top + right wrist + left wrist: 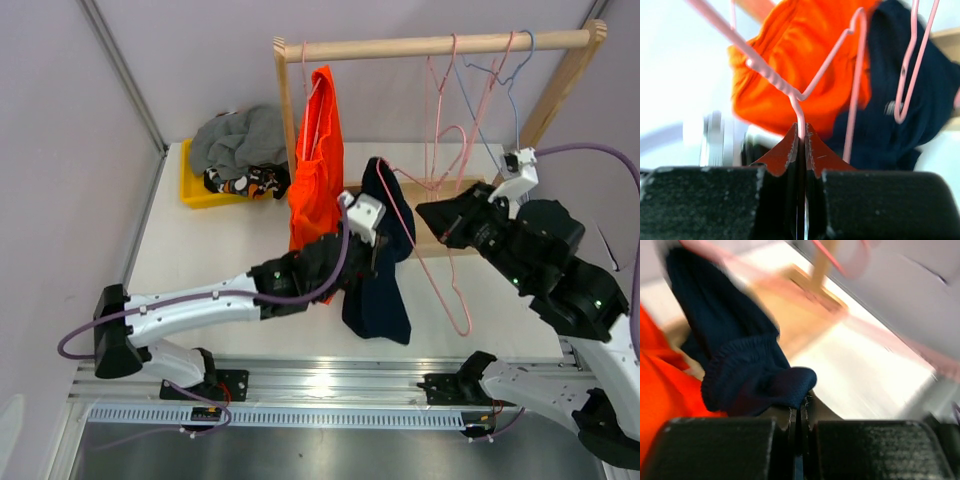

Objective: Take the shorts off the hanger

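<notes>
The navy blue shorts (385,290) hang partly on a pink wire hanger (464,322) in front of the wooden rack. My left gripper (378,250) is shut on their waistband; in the left wrist view the navy fabric (740,370) bunches over the closed jaws (801,407). My right gripper (422,213) is shut on the pink hanger's wire (799,107), with the jaws (802,131) closed around it. The bright orange shorts (318,160) hang from another pink hanger on the rod and also show in the right wrist view (800,60).
The wooden rod (440,44) carries empty pink and blue hangers (470,90) at the right. A yellow bin (193,193) at the back left holds grey shorts (240,140) and patterned shorts (250,182). The rack's slanted post (550,95) stands by my right arm.
</notes>
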Controlling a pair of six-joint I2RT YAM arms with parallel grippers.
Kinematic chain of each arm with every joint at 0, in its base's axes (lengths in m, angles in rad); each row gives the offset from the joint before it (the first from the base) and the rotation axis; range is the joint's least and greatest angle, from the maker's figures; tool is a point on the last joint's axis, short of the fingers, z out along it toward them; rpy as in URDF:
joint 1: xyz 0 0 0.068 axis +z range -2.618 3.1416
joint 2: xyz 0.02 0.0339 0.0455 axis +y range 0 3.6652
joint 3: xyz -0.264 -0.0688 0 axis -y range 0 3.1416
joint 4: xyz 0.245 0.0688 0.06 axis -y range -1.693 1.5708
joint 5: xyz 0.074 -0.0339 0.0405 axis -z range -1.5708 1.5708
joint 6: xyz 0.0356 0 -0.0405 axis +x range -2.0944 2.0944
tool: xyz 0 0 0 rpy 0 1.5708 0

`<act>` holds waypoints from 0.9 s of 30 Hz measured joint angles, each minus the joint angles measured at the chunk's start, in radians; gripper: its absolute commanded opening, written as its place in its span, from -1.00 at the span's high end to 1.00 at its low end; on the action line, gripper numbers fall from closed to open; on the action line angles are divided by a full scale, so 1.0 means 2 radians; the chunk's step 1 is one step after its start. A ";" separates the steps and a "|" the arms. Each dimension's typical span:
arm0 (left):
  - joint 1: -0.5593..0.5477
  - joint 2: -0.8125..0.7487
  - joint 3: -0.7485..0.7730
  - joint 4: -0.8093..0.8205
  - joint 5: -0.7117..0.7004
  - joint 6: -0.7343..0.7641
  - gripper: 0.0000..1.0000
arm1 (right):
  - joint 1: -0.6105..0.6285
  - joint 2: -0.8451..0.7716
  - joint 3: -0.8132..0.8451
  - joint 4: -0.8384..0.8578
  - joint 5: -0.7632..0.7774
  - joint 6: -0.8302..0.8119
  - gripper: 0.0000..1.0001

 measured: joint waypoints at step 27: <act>-0.278 -0.153 -0.106 -0.295 -0.144 -0.222 1.00 | -0.054 0.277 0.376 -0.051 -0.026 -0.109 1.00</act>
